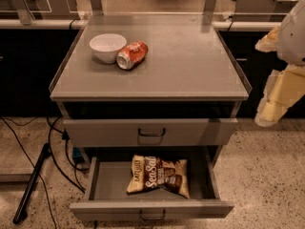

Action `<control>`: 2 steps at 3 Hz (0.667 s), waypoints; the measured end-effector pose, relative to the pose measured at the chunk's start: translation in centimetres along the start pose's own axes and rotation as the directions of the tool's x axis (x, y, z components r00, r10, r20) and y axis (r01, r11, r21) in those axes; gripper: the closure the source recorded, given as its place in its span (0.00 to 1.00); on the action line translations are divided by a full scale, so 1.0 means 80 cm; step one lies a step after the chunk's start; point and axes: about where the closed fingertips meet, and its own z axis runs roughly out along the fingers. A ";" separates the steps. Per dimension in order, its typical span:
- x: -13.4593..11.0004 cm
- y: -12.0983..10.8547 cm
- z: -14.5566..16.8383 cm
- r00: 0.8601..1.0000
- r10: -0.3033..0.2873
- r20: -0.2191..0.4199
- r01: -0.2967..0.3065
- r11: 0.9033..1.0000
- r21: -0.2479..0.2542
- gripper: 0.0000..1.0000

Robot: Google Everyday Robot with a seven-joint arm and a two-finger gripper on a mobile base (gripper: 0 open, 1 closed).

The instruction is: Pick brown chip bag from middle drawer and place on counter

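Brown chip bag [158, 174] is seen lying flat inside the open middle drawer [151, 209], right of the drawer's centre, with white "Sea Salt" script facing up and cream-yellow ends at its left and right. Bare grey drawer floor is left showing on the bag's left side. A small dark bar handle [152, 216] is fitted on the drawer's front panel at the bottom edge of the view. Above it, a second grey drawer [105, 131] with a like handle [151, 132] is seen, and a dark gap is noted between that drawer and the counter [190, 66]. The counter is a flat grey top with clear raised rims along its sides. On its back-left part a white bowl [107, 46] is set upright, and a crushed orange-red soda can [132, 55] is laid on its side, touching the bowl's right side. The gripper [274, 104] is found at the right edge of the view, cream coloured, hanging beside the cabinet at about counter-edge height, well apart from the bag and the drawer; it is spread wide. Nothing is seen held in it. Black cables [57, 151] and a dark pole [31, 185] are noted on the speckled floor [267, 175] left of the cabinet.
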 end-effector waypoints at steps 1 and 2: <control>0.000 0.000 0.000 1.000 0.000 0.000 0.000 1.000 0.000 0.36; -0.002 0.003 0.008 1.000 0.003 0.009 -0.003 1.000 0.001 0.61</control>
